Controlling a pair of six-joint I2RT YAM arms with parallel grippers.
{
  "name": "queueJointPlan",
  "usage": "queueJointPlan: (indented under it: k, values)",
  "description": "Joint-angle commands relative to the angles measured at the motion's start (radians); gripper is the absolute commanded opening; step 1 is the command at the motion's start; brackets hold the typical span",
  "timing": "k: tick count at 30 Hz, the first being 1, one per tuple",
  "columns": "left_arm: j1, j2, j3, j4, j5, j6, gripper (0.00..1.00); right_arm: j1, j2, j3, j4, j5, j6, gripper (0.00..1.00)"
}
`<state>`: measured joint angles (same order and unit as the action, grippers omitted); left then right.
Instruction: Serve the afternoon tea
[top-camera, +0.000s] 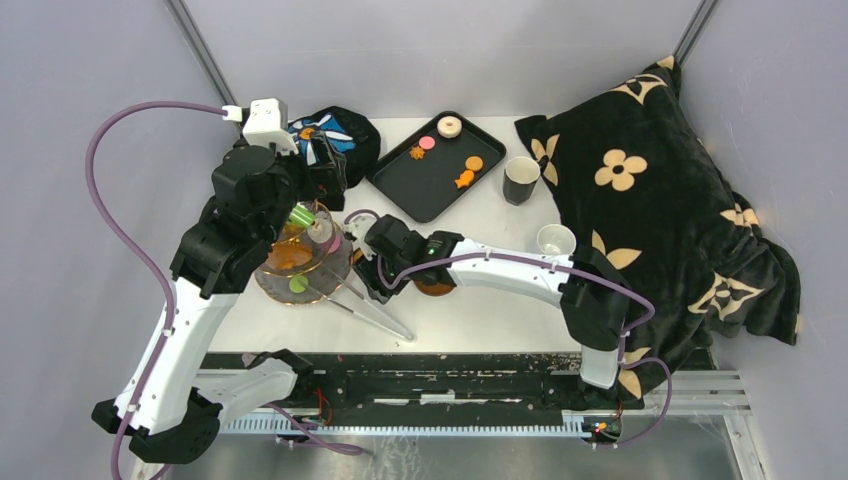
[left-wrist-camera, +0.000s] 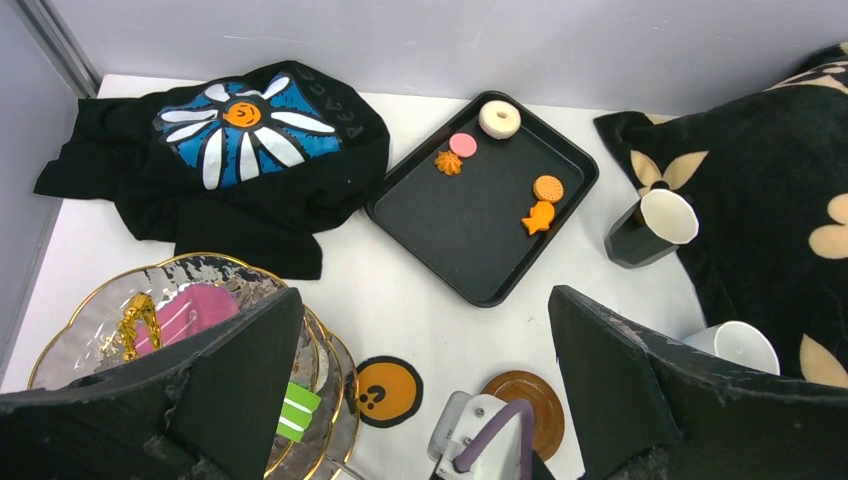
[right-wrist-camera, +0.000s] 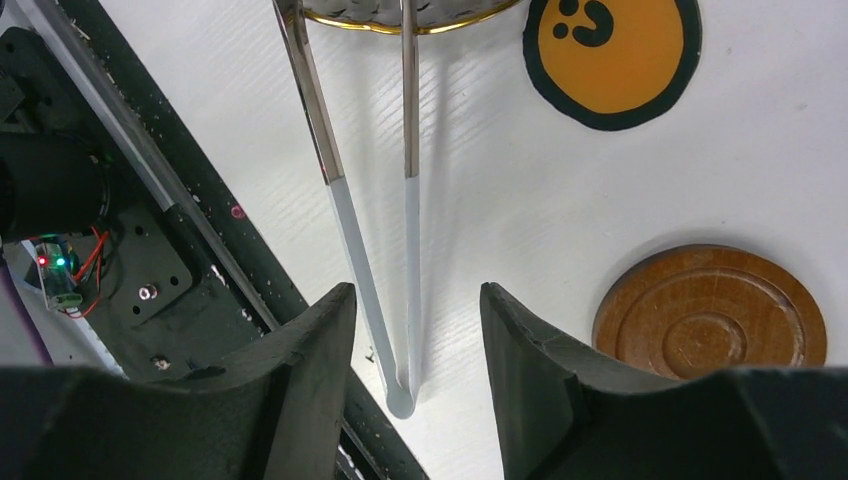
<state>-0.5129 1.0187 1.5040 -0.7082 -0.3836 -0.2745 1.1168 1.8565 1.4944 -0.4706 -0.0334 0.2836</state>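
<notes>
The three-tier glass stand (top-camera: 300, 262) stands left of centre, with a pink pastry (left-wrist-camera: 190, 312) on top and a green one (left-wrist-camera: 297, 410) lower down. My left gripper (left-wrist-camera: 425, 390) hangs high above it, jaws wide open and empty. My right gripper (right-wrist-camera: 415, 370) is open over the metal tongs (right-wrist-camera: 405, 290), whose closed end shows in the gap, touching neither finger. A brown saucer (right-wrist-camera: 710, 315) lies just right of it. Several pastries sit on the black tray (top-camera: 425, 190). The dark cup (top-camera: 520, 180) and white mug (top-camera: 555, 240) stand to the right.
A black cloth with a blue-white flower (left-wrist-camera: 240, 140) lies at the back left. A black blanket with tan flowers (top-camera: 660, 210) fills the right side. An orange round patch (left-wrist-camera: 385, 392) lies flat beside the stand. The table's front rail (right-wrist-camera: 200, 250) runs close under the right gripper.
</notes>
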Motion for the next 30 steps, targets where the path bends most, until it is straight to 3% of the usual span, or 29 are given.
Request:
queueJointPlan:
  k: [1, 17, 30]
  values:
    - [-0.001, -0.002, 0.014, 0.041, 0.010, -0.036, 0.99, -0.002, 0.050, -0.003, 0.103, -0.007, 0.058, 0.55]
    - [-0.001, 0.004, 0.013, 0.042, -0.001, -0.037, 0.99, 0.003, 0.208, -0.002, 0.128, -0.089, 0.063, 0.51]
    - [-0.001, 0.000, 0.012, 0.041, 0.000, -0.040, 0.99, 0.004, 0.152, -0.049, 0.101, -0.063, 0.043, 0.13]
